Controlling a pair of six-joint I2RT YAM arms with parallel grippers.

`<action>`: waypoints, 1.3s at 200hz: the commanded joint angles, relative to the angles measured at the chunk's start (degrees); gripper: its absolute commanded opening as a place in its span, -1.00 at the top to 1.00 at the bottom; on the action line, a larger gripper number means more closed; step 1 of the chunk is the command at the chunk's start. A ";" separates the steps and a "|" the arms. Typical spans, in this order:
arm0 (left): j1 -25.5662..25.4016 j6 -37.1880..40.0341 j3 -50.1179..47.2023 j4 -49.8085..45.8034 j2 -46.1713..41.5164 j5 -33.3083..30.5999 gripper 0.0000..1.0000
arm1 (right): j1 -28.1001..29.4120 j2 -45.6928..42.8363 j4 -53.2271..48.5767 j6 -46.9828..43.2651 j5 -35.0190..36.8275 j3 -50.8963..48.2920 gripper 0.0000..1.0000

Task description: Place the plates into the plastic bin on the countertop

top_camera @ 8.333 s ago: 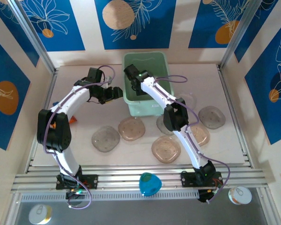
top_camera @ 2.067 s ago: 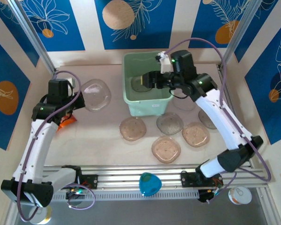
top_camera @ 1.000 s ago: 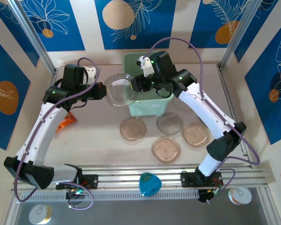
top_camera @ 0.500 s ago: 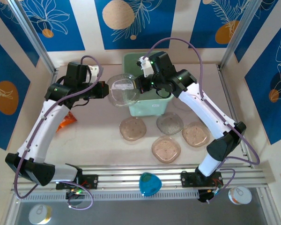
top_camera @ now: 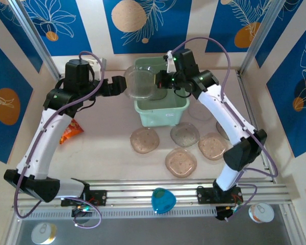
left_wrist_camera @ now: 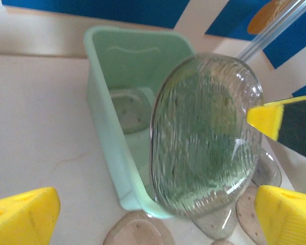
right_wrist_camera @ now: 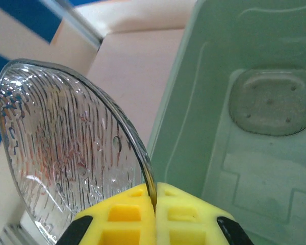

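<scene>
The plate (top_camera: pixel 141 82) has shifted over the left rim of the bin (top_camera: pixel 163 114) since a second ago, and you are now pinching its edge in the right claw (right_wrist_camera: pixel 152 196), holding it on edge, while your left claw (top_camera: pixel 120 86) is gaping wide beside it, the bin's opening lying just below.

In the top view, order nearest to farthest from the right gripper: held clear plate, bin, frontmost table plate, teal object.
From the right gripper:
1. clear plate, in its grip, to its left
2. bin, just beneath
3. frontmost plate, mid-table
4. teal object, on the near rail
</scene>
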 commanded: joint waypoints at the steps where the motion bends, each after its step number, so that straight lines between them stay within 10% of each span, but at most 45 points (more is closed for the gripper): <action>1: 1.56 0.86 1.48 2.97 2.00 -0.83 -0.96 | -2.93 3.63 0.55 15.60 1.38 3.54 1.00; 126: 4.18 -0.69 -2.36 4.77 14.33 8.78 -0.93 | 0.86 24.26 -24.78 70.44 33.10 28.14 1.00; 260: 1.10 -3.33 -3.31 5.31 24.99 15.02 -0.33 | 2.78 35.30 -24.13 85.29 32.80 32.19 1.00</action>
